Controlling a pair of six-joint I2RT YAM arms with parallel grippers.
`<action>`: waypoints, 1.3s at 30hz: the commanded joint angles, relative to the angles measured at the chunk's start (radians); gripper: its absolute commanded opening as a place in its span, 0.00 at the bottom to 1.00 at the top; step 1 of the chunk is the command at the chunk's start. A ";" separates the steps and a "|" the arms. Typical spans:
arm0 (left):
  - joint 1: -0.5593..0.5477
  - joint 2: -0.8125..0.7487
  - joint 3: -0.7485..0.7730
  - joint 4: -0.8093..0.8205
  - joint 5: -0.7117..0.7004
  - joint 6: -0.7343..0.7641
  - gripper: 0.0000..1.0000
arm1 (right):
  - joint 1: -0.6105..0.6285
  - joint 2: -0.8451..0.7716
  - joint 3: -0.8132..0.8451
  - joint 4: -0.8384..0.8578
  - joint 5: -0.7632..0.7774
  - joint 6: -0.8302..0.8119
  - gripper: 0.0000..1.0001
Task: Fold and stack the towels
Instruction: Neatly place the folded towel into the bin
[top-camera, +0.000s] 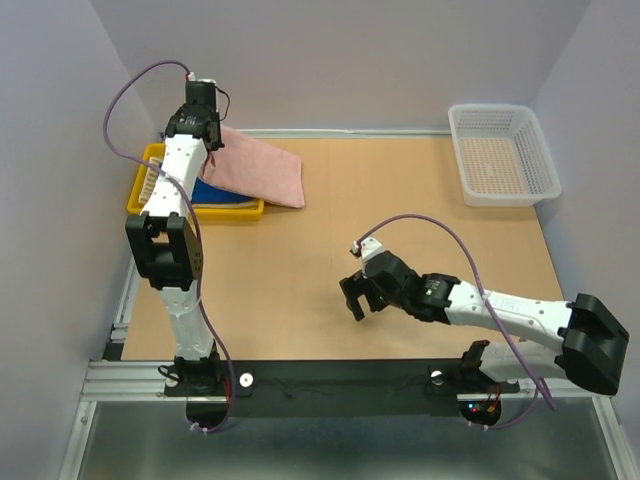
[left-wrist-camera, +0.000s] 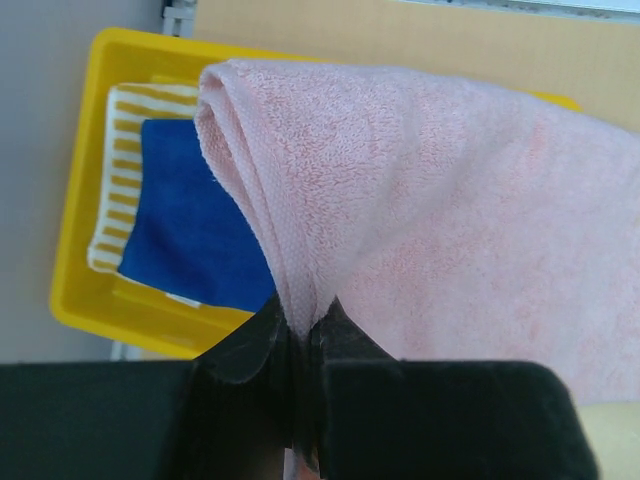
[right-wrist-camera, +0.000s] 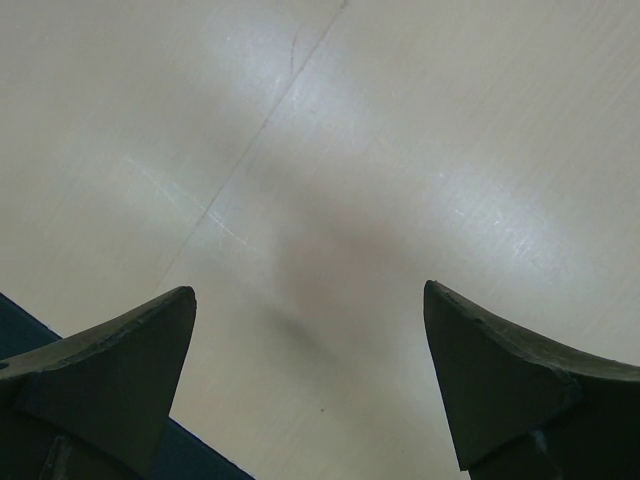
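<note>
My left gripper (left-wrist-camera: 303, 320) is shut on a pinched fold of the pale pink towel (left-wrist-camera: 450, 210), raised at the table's far left. The pink towel (top-camera: 262, 168) drapes from the gripper (top-camera: 207, 138) down onto the table. Below it the royal blue towel (left-wrist-camera: 190, 230) lies on the yellow-and-cream striped towel (left-wrist-camera: 125, 160) inside the yellow bin (left-wrist-camera: 95, 300). My right gripper (top-camera: 362, 294) hovers open over bare table near the middle front, with nothing between its fingertips (right-wrist-camera: 150, 340).
The yellow bin (top-camera: 150, 200) stands at the far left edge. A white mesh basket (top-camera: 500, 155) sits at the far right corner. Walls close in on the left, back and right. A black rail (top-camera: 330, 385) runs along the near edge.
</note>
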 joint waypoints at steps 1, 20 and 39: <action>0.036 0.007 0.118 -0.058 -0.070 0.141 0.00 | -0.006 0.042 0.080 -0.037 -0.037 -0.014 1.00; 0.133 0.104 0.169 -0.004 -0.223 0.271 0.00 | -0.006 0.222 0.260 -0.149 -0.040 -0.061 1.00; 0.157 0.222 0.081 0.147 -0.369 0.252 0.67 | -0.006 0.257 0.274 -0.185 -0.058 -0.077 1.00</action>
